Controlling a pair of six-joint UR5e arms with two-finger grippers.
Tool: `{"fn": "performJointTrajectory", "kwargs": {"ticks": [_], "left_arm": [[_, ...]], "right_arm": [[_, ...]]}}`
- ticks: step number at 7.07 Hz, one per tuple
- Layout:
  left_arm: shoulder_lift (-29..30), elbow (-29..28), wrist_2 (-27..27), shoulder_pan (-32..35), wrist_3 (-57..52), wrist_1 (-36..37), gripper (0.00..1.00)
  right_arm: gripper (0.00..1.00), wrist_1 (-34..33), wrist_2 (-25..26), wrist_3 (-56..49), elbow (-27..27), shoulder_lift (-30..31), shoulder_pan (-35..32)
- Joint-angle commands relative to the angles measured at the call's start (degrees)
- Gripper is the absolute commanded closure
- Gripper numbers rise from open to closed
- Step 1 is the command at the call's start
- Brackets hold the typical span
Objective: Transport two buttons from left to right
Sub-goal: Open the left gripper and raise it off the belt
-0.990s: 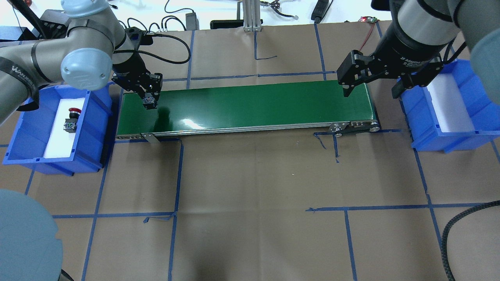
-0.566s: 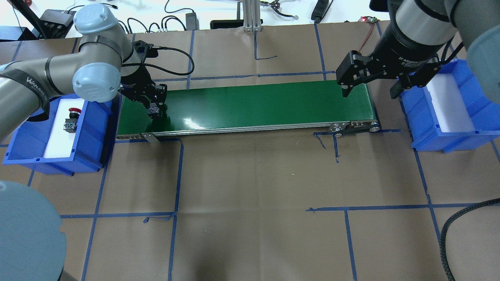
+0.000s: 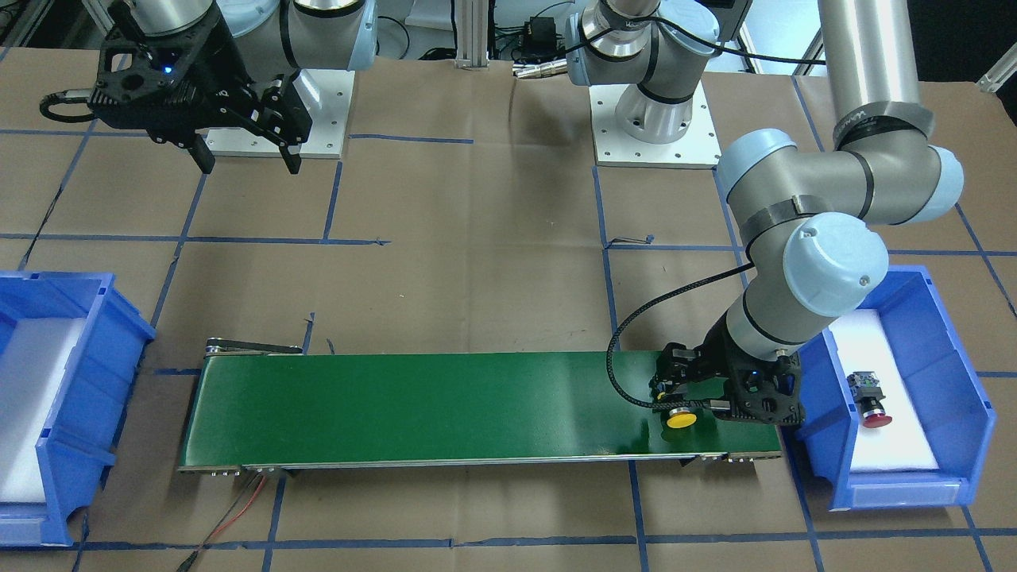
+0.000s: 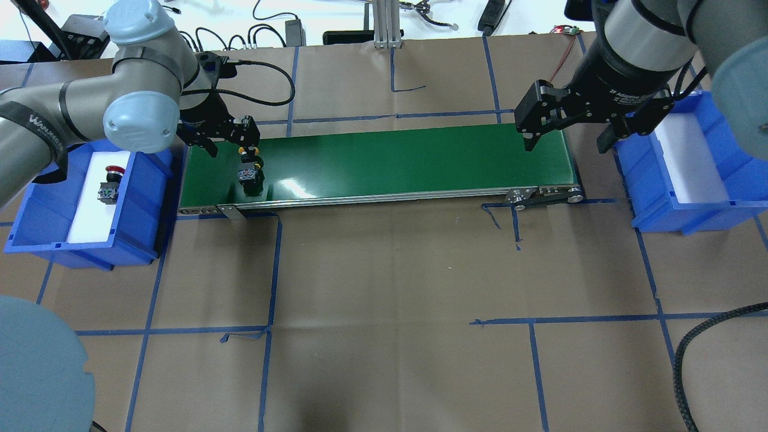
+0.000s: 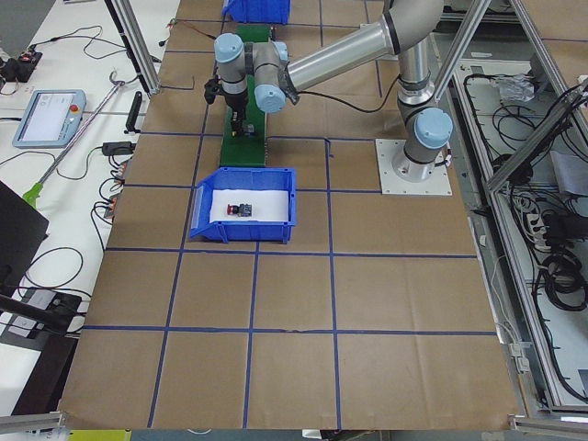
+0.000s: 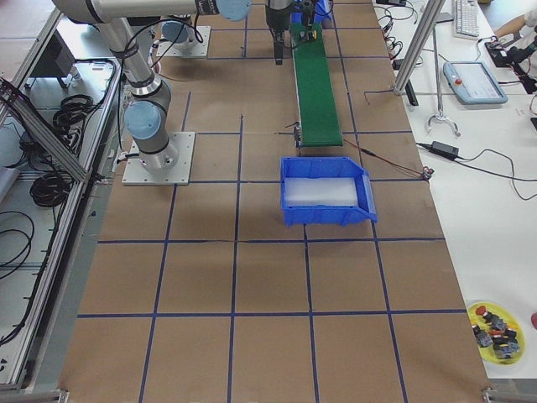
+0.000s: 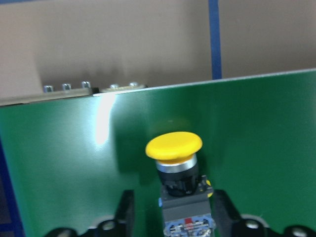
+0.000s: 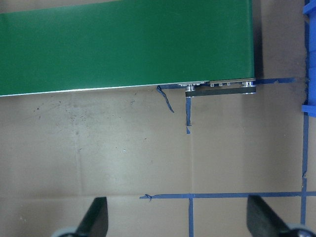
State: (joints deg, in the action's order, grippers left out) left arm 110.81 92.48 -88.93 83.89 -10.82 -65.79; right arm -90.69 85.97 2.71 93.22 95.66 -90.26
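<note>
The yellow button (image 4: 249, 174) lies on the left end of the green conveyor belt (image 4: 420, 159). It also shows in the front view (image 3: 681, 418) and the left wrist view (image 7: 174, 147). My left gripper (image 4: 233, 147) is open just over it, its fingers (image 7: 126, 212) on either side of the grey switch body with a gap. The red button (image 4: 111, 183) lies on white foam in the left blue bin (image 4: 36, 204). My right gripper (image 4: 567, 143) is open and empty above the brown paper on my side of the belt.
The right blue bin (image 4: 636, 174) with a white foam floor stands just past the belt's right end. Cables and small devices lie along the table's far edge (image 4: 288, 30). Brown paper with blue tape lines (image 4: 390, 318) covers the table.
My left gripper lowered the yellow button onto the belt and opened. The right arm has hardly moved.
</note>
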Motion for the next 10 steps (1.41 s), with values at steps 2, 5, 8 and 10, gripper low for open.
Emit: {"fn": "performJointTrajectory", "kwargs": {"ticks": [2, 5, 8, 10], "left_arm": [[-3.3, -13.4, 0.0, -0.6, -0.5, -19.1, 0.01], [-2.0, -25.6, -1.2, -9.1, -7.0, -31.2, 0.01], [1.1, -26.4, -1.2, -19.3, -18.2, -29.6, 0.01], [4.4, -26.3, -0.8, -24.1, -24.3, -25.6, 0.01]], "right_arm": [[0.00, -0.1, 0.0, -0.2, -0.1, -0.2, 0.0], [0.00, -0.8, -0.1, -0.3, -0.1, -0.3, -0.1], [0.00, -0.9, -0.2, -0.3, -0.4, -0.3, -0.1], [0.00, -0.6, -0.1, -0.3, -0.1, 0.2, 0.0]]}}
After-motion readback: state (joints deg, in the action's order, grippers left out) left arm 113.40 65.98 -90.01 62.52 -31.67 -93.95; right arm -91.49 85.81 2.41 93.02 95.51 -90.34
